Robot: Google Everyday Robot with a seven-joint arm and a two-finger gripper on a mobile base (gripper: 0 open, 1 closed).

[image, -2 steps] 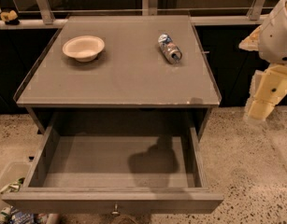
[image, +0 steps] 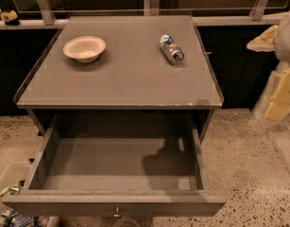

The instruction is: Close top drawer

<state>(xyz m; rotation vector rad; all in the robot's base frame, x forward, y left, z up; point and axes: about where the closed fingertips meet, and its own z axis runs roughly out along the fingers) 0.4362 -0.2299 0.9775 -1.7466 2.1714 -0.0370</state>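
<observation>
Slightly rightward your hand [image: 280, 97] has drifted, apart or together you cannot tell, beside the tabletop's [image: 125, 79] right edge, while the top drawer [image: 116, 167] stays pulled out beneath, its wide front well down-left of the hand

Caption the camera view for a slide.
Top drawer pulled open, bowl and can on the tabletop, gripper off to the right.

- The arm [image: 287, 34] reaches in at the far right edge, partly cut off.
- The gripper [image: 282, 98] hangs below it, pointing down, touching nothing.
</observation>
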